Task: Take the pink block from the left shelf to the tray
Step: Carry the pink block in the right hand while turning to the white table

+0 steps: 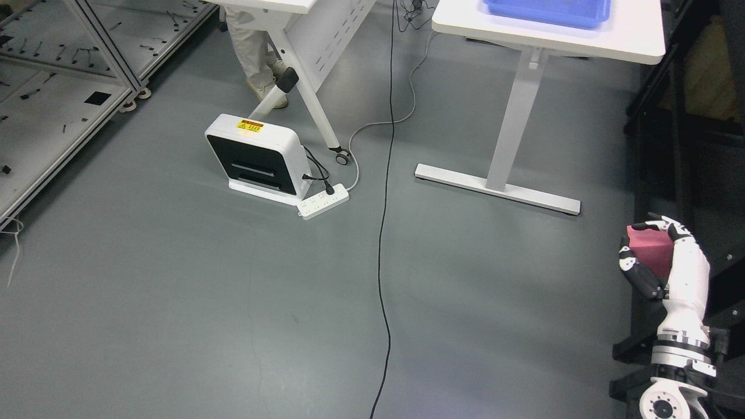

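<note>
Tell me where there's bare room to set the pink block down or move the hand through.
The right hand holds the pink block. The blue tray on the white table looks bare where visible. Open floor lies between the black cable and the table's foot. It's crowded around the power strip and white box unit, and tight beside the dark rack.

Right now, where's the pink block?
Head view, lower right: the pink block is held in the right robot hand, above the floor beside the dark shelf, below the table with the blue tray.
</note>
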Robot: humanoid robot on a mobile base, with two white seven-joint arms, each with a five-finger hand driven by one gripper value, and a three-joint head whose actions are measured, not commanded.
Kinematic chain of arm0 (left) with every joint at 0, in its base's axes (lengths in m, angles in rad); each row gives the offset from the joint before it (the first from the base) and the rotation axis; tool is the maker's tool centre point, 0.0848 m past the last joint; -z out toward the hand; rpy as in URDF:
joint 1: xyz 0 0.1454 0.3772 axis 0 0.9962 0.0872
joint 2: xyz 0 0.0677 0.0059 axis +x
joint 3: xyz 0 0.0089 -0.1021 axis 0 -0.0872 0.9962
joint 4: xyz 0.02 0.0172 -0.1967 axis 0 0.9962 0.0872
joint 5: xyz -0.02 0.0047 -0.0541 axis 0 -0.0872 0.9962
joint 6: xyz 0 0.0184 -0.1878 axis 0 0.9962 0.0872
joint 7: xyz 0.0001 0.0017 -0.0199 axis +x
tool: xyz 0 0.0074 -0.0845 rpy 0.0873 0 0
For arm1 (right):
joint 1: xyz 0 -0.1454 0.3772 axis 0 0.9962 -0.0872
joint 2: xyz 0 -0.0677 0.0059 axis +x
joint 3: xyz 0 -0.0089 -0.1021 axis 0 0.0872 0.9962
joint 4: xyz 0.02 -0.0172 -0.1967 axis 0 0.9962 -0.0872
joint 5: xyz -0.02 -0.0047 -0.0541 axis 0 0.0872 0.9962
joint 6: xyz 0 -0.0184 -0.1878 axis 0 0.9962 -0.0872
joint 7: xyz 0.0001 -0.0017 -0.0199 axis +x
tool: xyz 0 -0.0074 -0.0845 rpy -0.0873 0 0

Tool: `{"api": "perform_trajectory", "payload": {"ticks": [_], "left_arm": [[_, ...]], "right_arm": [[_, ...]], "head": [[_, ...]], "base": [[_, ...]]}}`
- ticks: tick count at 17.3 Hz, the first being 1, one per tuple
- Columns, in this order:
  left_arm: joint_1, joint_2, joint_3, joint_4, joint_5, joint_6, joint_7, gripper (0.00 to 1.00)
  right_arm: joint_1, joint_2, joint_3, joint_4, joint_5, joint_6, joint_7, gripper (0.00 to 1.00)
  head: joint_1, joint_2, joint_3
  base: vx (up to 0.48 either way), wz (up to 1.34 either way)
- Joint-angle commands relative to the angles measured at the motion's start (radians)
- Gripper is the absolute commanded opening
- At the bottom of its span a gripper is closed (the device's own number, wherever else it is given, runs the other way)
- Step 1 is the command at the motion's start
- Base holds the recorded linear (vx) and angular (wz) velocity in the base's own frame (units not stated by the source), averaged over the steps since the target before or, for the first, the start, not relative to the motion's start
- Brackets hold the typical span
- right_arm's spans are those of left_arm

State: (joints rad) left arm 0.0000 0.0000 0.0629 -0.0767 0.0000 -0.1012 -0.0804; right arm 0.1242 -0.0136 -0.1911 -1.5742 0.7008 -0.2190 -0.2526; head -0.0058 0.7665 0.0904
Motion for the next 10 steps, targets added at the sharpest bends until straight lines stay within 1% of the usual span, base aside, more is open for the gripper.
{"api": "perform_trajectory", "payload": {"ticks": [1, 6, 10], "left_arm": [[0.009, 0.017, 0.0, 0.0, -0.002, 0.0, 0.001, 1.0], [0.009, 0.017, 0.0, 0.0, -0.002, 0.0, 0.001, 1.0], [0.009, 0.017, 0.0, 0.0, -0.002, 0.0, 0.001, 1.0]], "right_arm": [[0.018, -0.004, -0.004, -0.001, 0.0, -0.002, -0.001, 0.04], [0.029, -0.004, -0.025, -0.003, -0.001, -0.003, -0.004, 0.04], [0.049, -0.004, -0.024, -0.004, -0.006, -0.003, -0.016, 0.04]], "head": [[0.0, 0.0, 0.0], [0.0, 0.0, 0.0], [0.0, 0.0, 0.0]], "base": [[0.108, 0.29], [0.137, 0.24], [0.199, 0.09]]}}
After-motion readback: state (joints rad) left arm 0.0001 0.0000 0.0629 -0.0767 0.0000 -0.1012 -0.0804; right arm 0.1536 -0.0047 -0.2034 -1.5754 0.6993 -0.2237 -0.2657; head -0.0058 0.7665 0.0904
